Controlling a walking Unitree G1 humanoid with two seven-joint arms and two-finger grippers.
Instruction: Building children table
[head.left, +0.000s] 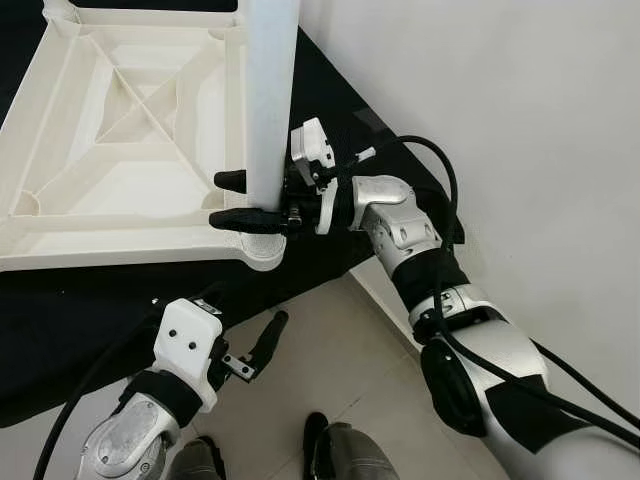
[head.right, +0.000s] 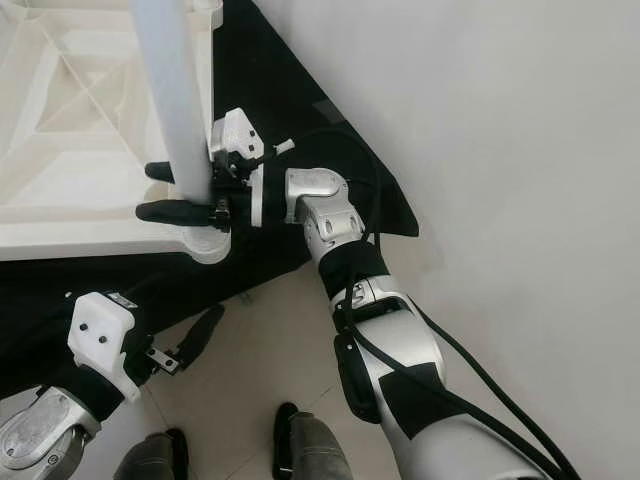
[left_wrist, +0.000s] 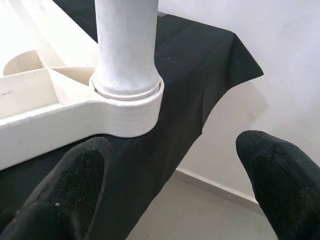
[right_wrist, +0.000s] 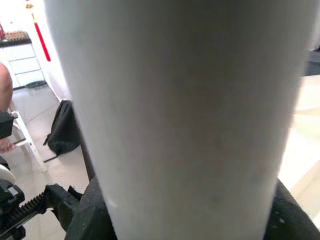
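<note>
Right gripper, in the left eye view, has its two black fingers closed around the white table leg, which stands upright in the corner socket of the upturned white tabletop; that tabletop lies on a black cloth, its socket corner near the cloth's edge by the wall. The left gripper hangs low over the floor tiles, short of that corner. The right eye view gives the same grip, the fingers just above the socket. From the left wrist, the spread fingertips frame the socket, the leg seated in its collar. The right wrist view has the leg pressed close between the dark pads. I judge the risk to be a sideways pull on release: it could tilt the leg, jam it crooked, or drag the light tabletop toward the cloth's edge.
</note>
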